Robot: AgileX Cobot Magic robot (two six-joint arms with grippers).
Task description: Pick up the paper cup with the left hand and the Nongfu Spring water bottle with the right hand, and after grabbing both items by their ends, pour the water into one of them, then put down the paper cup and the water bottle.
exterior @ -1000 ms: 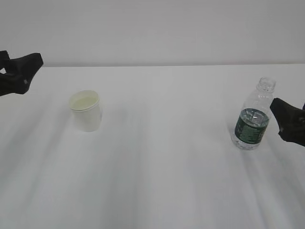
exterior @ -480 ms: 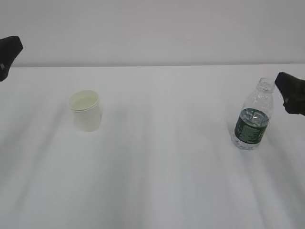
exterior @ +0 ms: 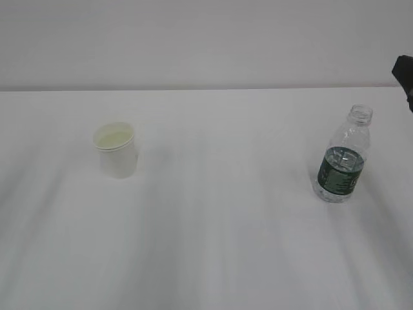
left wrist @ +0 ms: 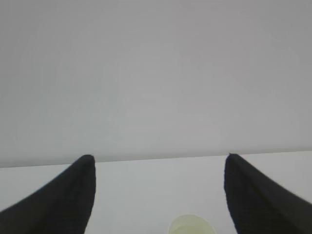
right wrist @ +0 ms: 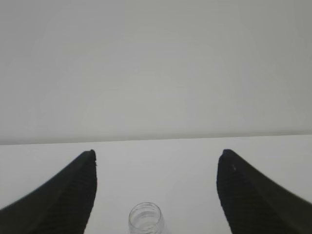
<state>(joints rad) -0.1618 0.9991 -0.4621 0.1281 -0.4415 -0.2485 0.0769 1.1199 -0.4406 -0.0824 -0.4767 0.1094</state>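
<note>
The white paper cup (exterior: 116, 150) stands upright on the left of the table, its cream inside showing. The Nongfu Spring water bottle (exterior: 344, 158) stands upright on the right, capless, with a dark green label; water (exterior: 342, 154) reaches about the label's top. My left gripper (left wrist: 159, 157) is open with nothing between its fingers, and the paper cup's rim (left wrist: 191, 225) shows low between them, well apart. My right gripper (right wrist: 157, 153) is also open and empty, with the bottle's neck (right wrist: 145, 219) below it. In the exterior view only a bit of the right gripper (exterior: 405, 72) shows at the right edge.
The white table (exterior: 219, 226) runs back to a plain pale wall (exterior: 206, 39). Nothing else stands on the table besides the cup and bottle.
Both grippers have drawn up and outward, away from the cup and bottle. The left one has left the exterior view; the right one rose to the upper right edge. Cup and bottle stayed put.
</note>
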